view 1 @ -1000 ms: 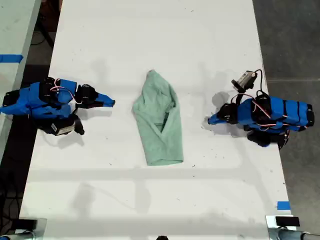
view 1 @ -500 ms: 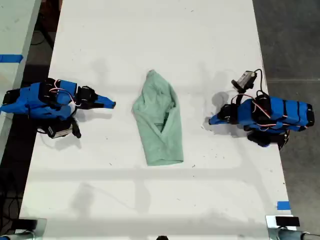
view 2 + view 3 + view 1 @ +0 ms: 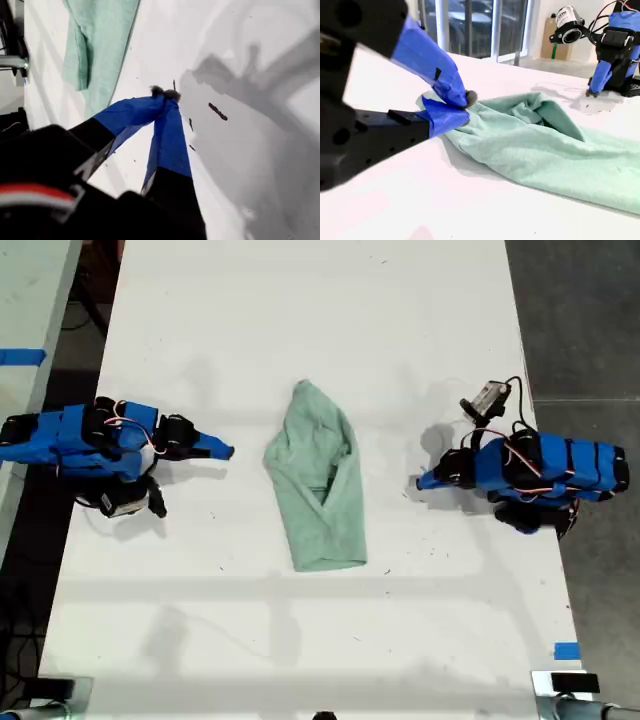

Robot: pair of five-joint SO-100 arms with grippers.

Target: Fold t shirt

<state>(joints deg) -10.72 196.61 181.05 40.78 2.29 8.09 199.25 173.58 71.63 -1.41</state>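
Observation:
The pale mint-green t shirt (image 3: 318, 480) lies in a long, narrow, wrinkled bundle in the middle of the white table (image 3: 300, 320). My first gripper (image 3: 421, 481) rests low on the table at the exterior view's right, shut and empty, a short gap from the shirt's edge. In the first wrist view its blue fingertips (image 3: 165, 93) meet over bare table, with the shirt (image 3: 97, 45) beyond them. My second gripper (image 3: 229, 451) points at the shirt from the exterior view's left, shut and empty (image 3: 465, 100). The shirt (image 3: 540, 145) lies just past it.
The table's edges run close behind both arm bases. Blue tape (image 3: 566, 650) marks the table near the exterior view's lower right. Dark floor (image 3: 580, 320) lies beyond the exterior view's right edge, and another pale surface with blue tape (image 3: 22, 356) is at its left.
The second arm has stretched slightly toward the shirt, its tip shifting a little to the exterior view's right. The first arm and the shirt have barely moved.

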